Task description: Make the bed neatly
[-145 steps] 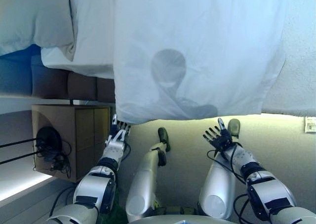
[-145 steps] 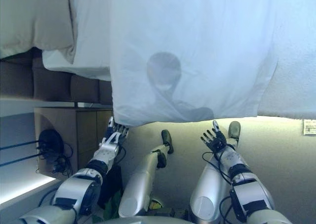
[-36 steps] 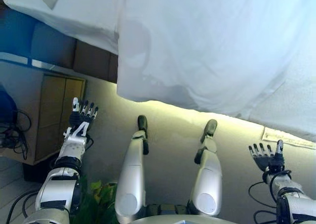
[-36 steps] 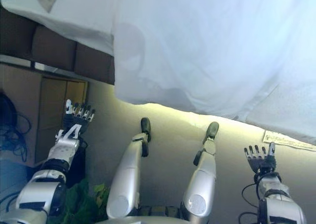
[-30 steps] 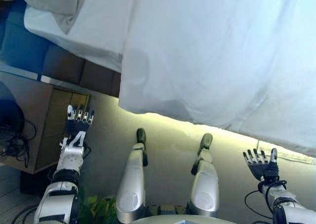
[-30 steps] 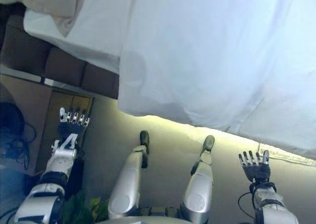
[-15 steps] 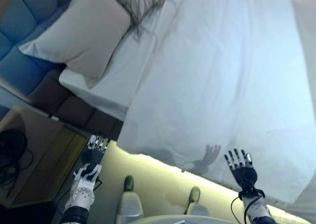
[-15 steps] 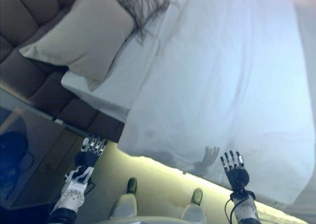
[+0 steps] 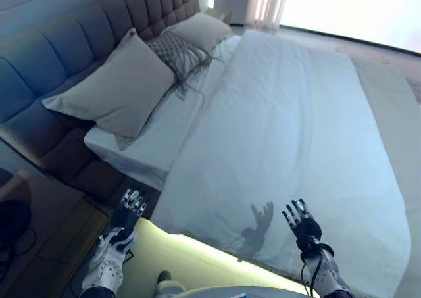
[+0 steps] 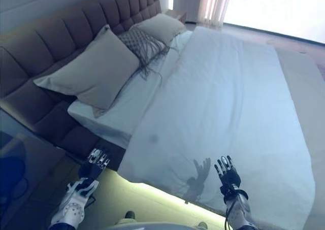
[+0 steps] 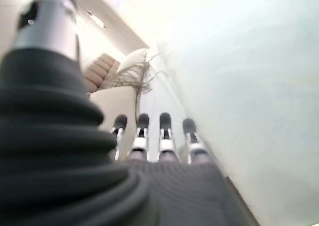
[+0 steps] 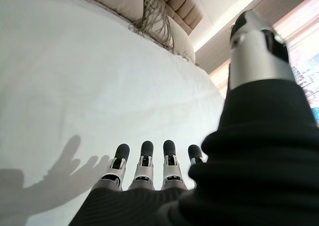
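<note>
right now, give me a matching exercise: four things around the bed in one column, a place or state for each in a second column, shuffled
Things:
1. white duvet
2. large beige pillow
3. left hand
4. right hand

Places or states:
A. propped against the padded headboard
B. open, over the duvet's near edge
C. spread flat over most of the mattress
D. open, beside the bed by the duvet's near corner

Pairs: 1-C, 2-A, 3-D, 4-B

A white duvet (image 9: 289, 127) lies spread smooth over the bed (image 9: 141, 154).
</note>
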Available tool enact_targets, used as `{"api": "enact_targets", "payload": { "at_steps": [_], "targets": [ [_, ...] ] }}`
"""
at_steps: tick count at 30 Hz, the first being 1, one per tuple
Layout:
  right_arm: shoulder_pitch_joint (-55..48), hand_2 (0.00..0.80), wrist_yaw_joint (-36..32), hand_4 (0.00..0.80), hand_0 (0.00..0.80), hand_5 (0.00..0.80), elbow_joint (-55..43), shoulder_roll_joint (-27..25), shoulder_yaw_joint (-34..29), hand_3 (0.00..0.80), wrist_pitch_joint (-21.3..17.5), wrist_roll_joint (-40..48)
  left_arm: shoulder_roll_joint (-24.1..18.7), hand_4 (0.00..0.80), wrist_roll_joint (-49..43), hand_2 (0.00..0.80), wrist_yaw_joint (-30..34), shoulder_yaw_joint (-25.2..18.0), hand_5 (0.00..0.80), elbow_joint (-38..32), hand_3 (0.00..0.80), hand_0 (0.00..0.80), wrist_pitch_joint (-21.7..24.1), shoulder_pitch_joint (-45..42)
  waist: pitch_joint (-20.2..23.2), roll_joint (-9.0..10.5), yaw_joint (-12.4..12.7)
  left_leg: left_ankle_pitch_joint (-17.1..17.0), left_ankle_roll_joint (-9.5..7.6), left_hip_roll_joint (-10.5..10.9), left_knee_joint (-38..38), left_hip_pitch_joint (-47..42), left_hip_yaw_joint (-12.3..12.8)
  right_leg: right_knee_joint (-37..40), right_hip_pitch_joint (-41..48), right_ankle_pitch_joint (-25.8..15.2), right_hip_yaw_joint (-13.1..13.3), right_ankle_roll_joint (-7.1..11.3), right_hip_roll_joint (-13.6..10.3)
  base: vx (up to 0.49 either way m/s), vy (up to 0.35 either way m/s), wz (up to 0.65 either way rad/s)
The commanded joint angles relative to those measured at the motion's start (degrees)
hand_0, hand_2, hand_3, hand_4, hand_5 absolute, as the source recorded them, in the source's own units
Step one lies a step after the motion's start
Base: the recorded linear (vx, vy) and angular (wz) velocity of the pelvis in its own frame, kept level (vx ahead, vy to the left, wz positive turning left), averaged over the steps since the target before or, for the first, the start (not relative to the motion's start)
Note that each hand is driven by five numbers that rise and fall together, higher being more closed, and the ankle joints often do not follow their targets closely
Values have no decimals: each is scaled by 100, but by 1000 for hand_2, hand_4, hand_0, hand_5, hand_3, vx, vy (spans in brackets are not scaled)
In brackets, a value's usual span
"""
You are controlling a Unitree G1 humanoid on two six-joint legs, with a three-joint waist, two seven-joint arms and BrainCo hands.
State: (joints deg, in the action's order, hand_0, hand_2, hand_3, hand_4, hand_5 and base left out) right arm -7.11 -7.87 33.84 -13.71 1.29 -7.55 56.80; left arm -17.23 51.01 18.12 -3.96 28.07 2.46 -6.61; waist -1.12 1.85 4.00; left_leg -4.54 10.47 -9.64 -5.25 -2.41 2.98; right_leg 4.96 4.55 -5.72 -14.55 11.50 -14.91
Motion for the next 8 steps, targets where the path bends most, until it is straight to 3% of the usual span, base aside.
{"api": "enact_targets", "payload": {
  "at_steps": [1, 8],
  "targets": [
    [89, 0, 87, 0, 0, 0, -537, -12, -152, 0, -165, -24, -64, 0, 379, 0, 190, -119, 0, -236, 0, 0, -28, 279, 110, -37, 84, -17, -358, 17, 345, 121, -54, -535, -46, -11, 120, 148, -284, 0, 0, 0],
    [35, 0, -125, 0, 0, 0, -557, -83, -164, 0, -85, -54, -103, 0, 398, 0, 153, -121, 0, -340, 0, 0, 14, 202, 138, -12, 65, 29, -363, -1, 459, 140, -64, -541, -66, 17, 188, 110, -238, 0, 0, 0]
  ]
}}
